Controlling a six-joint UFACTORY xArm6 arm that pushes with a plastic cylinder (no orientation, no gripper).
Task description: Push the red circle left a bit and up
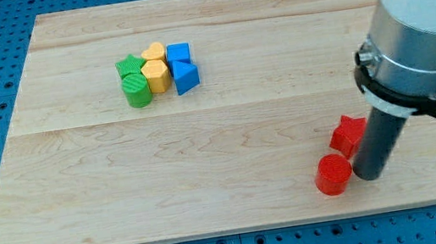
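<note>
The red circle lies near the board's bottom right. My tip stands right beside it, on its right side, touching or nearly touching it. A red star lies just above the circle, partly behind the dark rod. The arm's grey and white body fills the view's upper right.
A cluster sits at the upper left of the wooden board: a green star, a green cylinder, a yellow heart, a yellow hexagon, a blue cube and a blue triangle. The board's bottom edge is close below the circle.
</note>
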